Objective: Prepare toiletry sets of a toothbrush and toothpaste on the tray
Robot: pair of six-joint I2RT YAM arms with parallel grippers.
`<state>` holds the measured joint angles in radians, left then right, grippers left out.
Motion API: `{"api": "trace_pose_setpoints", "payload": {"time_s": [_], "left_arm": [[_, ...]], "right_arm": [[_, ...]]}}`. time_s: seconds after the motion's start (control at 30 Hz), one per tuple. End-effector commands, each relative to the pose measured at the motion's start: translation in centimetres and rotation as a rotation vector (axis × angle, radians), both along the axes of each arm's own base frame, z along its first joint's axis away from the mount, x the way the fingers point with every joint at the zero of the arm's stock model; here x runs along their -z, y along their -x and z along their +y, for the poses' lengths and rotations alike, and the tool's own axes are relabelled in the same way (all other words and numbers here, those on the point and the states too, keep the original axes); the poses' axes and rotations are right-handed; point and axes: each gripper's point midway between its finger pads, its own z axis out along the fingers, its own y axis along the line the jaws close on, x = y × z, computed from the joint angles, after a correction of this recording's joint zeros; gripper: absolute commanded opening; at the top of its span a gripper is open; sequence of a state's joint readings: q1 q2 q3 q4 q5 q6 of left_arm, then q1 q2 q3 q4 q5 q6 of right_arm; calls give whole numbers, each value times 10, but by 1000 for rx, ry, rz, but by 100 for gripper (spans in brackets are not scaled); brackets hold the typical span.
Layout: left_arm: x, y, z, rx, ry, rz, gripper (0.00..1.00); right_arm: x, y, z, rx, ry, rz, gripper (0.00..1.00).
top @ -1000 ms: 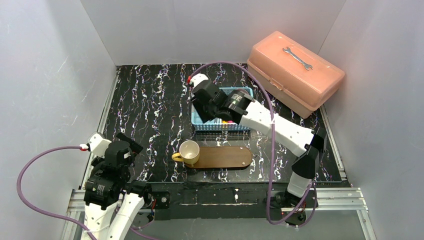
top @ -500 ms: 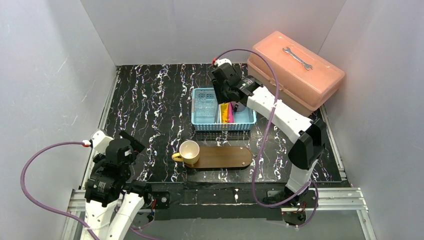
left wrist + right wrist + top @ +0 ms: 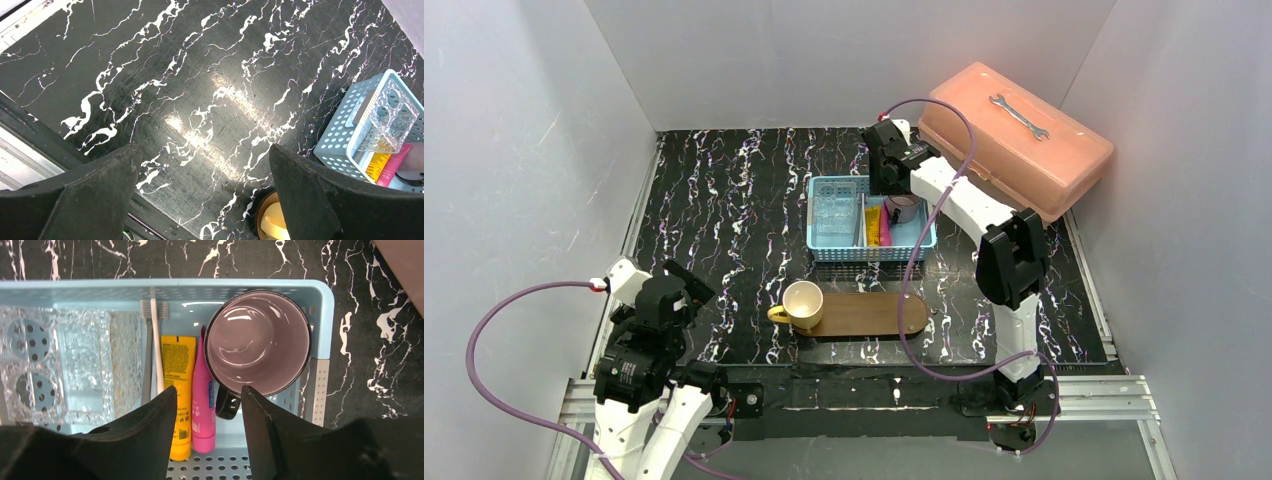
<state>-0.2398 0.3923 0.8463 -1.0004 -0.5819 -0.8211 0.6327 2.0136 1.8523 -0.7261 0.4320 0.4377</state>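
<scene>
Right gripper (image 3: 207, 392): fingers spread, pinching nothing, poised over the light-blue basket (image 3: 320, 295) at upper centre of the overhead frame.

Contents as seen in the right wrist frame:
- Magenta toothpaste tube (image 3: 202, 390) directly under the finger gap.
- Yellow toothpaste tube (image 3: 177, 375) just left of it, side by side and touching.
- White toothbrush (image 3: 156, 350) and grey toothbrush (image 3: 147, 355) further left, beside the clear container (image 3: 70, 370).
- Dark mug (image 3: 257, 342) at right, handle close beside the magenta tube.

Long axes of tubes and brushes: all top-to-bottom in that frame. Finger gap: left-to-right, so across the tube width. Judged suited to a straight descent, with the mug handle a likely snag.

Tray (image 3: 874, 315): lower centre of the overhead frame, just below the basket, bearing only a cream cup (image 3: 803, 302) at its left end.

Left gripper (image 3: 202, 165): spread, empty, at lower left of the overhead frame, well apart from the basket. Right arm judged the nearer.
</scene>
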Motion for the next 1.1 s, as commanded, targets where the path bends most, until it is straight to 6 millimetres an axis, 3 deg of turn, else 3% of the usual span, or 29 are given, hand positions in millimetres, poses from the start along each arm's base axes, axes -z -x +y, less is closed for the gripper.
{"api": "trace_pose_setpoints", "payload": {"time_s": [0.0,0.43,0.87,1.07], "left_arm": [[3,-1,1,0,-17,23,98],[2,-1,0,7,-14,21,98],[2,-1,0,10,-13,20,98],[2,-1,0,10,-13,21,98]], "right_arm": [[-23,-31,7,110,-116,-99,59],[3,-61,6,231,-132,-100,56],[32,-67,3,262,-109,-59,49],[39,-65,1,255,-105,-39,34]]}}
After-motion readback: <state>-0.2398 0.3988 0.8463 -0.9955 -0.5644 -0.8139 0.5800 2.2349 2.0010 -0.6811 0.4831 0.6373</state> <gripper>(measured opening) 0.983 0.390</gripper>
